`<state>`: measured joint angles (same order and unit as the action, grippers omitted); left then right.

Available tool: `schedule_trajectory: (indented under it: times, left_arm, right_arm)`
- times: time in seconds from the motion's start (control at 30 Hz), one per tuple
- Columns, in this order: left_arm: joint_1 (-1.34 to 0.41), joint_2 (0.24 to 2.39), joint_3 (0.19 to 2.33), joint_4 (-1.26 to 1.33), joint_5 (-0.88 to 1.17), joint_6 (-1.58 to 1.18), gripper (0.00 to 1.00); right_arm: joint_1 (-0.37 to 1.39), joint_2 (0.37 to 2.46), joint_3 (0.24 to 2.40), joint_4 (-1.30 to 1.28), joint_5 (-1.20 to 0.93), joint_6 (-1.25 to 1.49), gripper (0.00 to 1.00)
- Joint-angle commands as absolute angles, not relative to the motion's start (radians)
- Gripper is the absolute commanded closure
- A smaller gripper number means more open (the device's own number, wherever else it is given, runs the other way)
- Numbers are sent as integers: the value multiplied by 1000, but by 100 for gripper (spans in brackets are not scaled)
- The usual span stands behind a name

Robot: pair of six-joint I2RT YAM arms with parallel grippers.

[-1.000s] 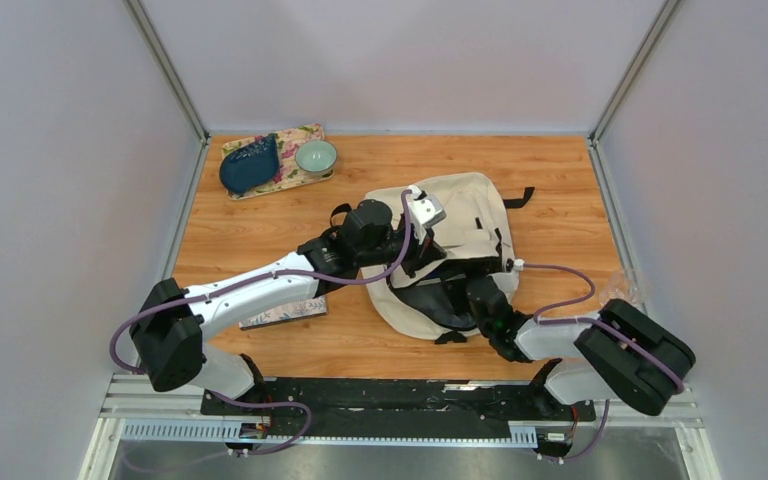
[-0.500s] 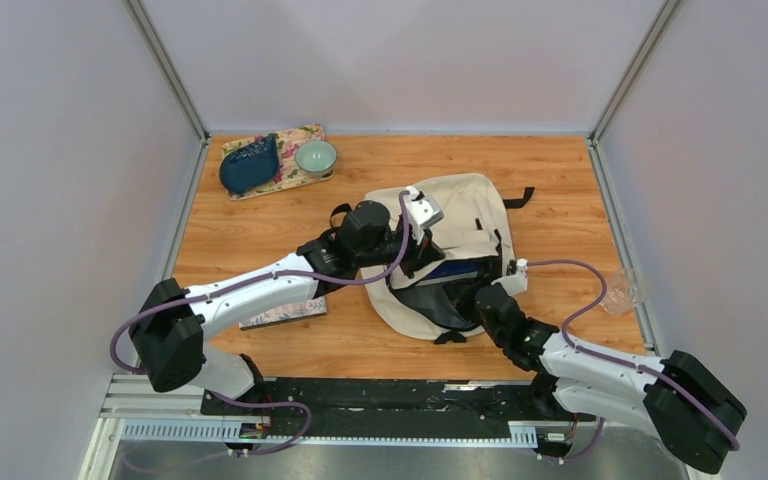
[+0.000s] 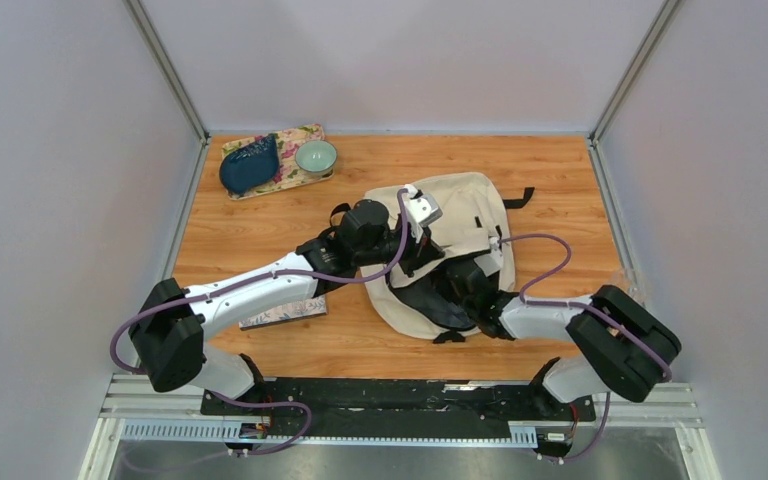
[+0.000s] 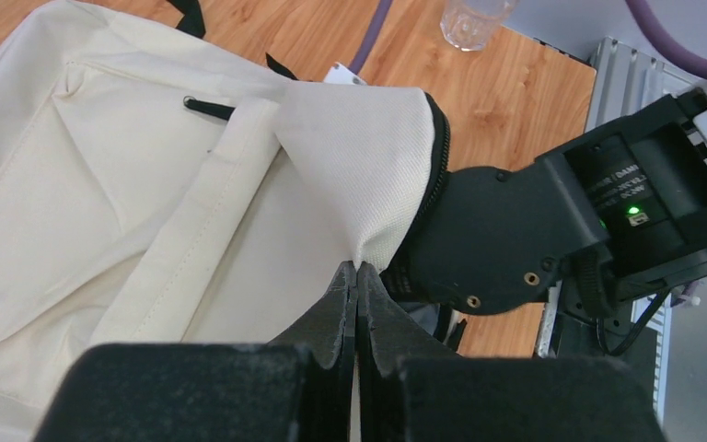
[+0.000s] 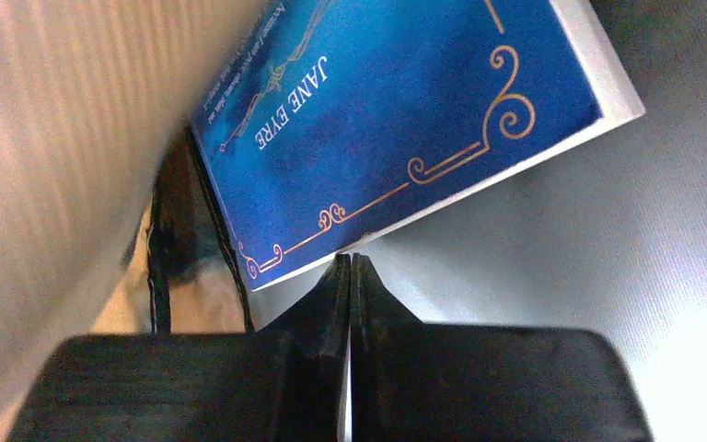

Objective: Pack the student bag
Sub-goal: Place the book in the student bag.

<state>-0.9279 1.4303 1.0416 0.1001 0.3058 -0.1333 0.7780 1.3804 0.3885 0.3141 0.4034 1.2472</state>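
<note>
The cream student bag point(image 3: 465, 205) lies mid-table with its main opening facing the arms. My left gripper point(image 4: 357, 269) is shut on the edge of the bag's flap point(image 4: 359, 157) and holds it lifted. My right arm point(image 3: 535, 315) reaches into the opening, so its fingers are hidden in the top view. Inside the bag, my right gripper point(image 5: 351, 260) is shut, with nothing between the jaws. Its tips rest against the lower edge of a blue "Jane Eyre" book point(image 5: 387, 120) that lies on the grey lining.
A floral tray point(image 3: 295, 135) at the far left corner carries a dark blue pouch point(image 3: 250, 167) and a pale green bowl point(image 3: 316, 156). A floral notebook point(image 3: 285, 313) lies under my left arm. A clear glass point(image 4: 474, 20) stands near the right edge.
My right gripper has gone from open to shut. The right arm swung out to the right, then came back into the bag's opening. The left arm has held the flap still.
</note>
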Motion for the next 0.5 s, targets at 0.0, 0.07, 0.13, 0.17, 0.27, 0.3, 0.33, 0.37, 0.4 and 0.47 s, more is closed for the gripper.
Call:
schedule_trajectory:
  times: [0.0, 0.07, 0.13, 0.17, 0.27, 0.3, 0.33, 0.37, 0.4, 0.47]
  left_arm:
    - [-927, 1371, 1042, 147, 330, -153, 100]
    - [-927, 1367, 1037, 144, 328, -153, 100]
    - [-927, 1359, 1032, 138, 319, -150, 100]
    - [-927, 1358, 1031, 134, 318, -146, 100]
    - [-927, 1351, 1016, 144, 305, -144, 100]
    - [-927, 1351, 1008, 149, 299, -147, 100]
    - [-925, 1358, 1005, 152, 298, -149, 100]
    - [-927, 1361, 1002, 161, 296, -155, 100]
    - [-925, 1364, 993, 167, 292, -161, 100]
    - [-923, 1376, 983, 182, 285, -179, 100]
  right_arm:
    - [693, 1486, 472, 575, 384, 1186, 100]
    - [664, 1514, 494, 606, 329, 1184, 100]
    - [652, 1514, 499, 601, 290, 1174, 100]
    - [653, 1503, 482, 586, 264, 1172, 100]
    - [666, 1433, 378, 604, 210, 1172, 94]
    - [673, 1407, 344, 636, 200, 1175, 91]
    - [690, 1335, 318, 641, 190, 1170, 87]
    - [701, 1297, 296, 635, 178, 1167, 79]
    - [716, 1243, 263, 577, 179, 1163, 76]
    - [774, 1065, 242, 487, 230, 1146, 67]
